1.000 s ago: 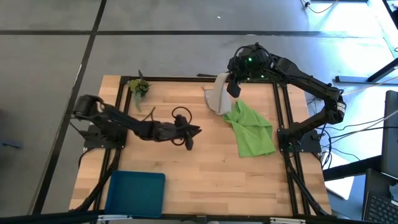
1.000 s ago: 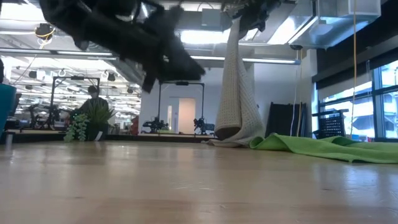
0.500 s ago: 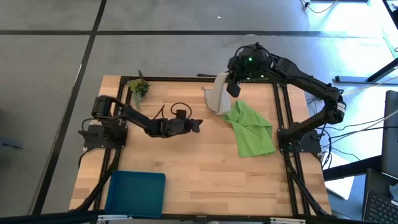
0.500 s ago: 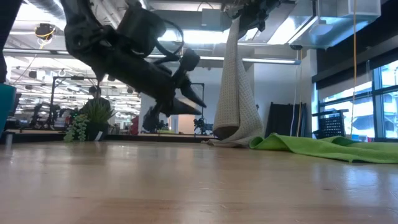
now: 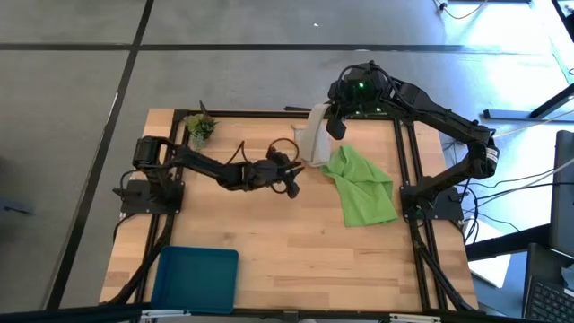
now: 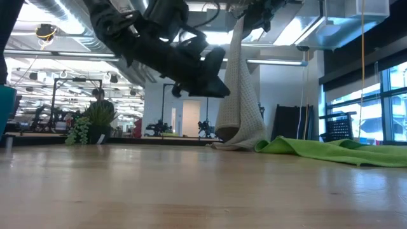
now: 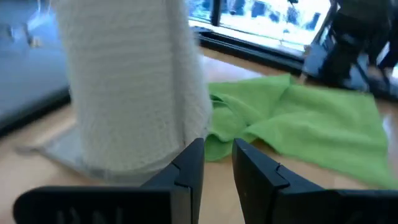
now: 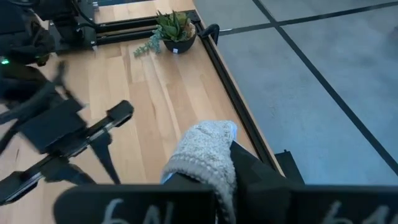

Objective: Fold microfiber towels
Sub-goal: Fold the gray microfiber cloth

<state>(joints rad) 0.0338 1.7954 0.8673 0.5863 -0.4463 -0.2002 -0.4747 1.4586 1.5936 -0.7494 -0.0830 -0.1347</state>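
The light grey towel [image 5: 311, 142] hangs from my right gripper [image 5: 334, 121], which is shut on it above the table's far edge. The towel's lower end [image 6: 236, 137] rests bunched on the table beside the lime green towel [image 5: 363, 184]. The green towel lies crumpled flat on the right side. My left gripper [image 5: 292, 179] hovers near the table's middle, pointing at the hanging grey towel [image 7: 130, 81]. Its fingers stand a narrow gap apart with nothing between them [image 7: 217, 152]. My right gripper pinches the grey towel's upper end [image 8: 202, 152] between its two fingers, which slant down from the far right. The cloth bunches over the fingers in several layers. It hangs straight below them [image 6: 241, 76], its lower end on the table.
A small potted plant sprig [image 5: 200, 126] stands at the far left corner. A blue tray [image 5: 195, 278] lies at the near left. Black frame rails [image 5: 408, 179] run along the table's sides. Bare wood lies between tray and green towel. A person [image 6: 96, 95] sits in the room beyond.
My left gripper has moved toward the table's right and far edges, closing on the hanging grey towel, and has rolled about its own pointing line. The grey towel and my right gripper have kept still.
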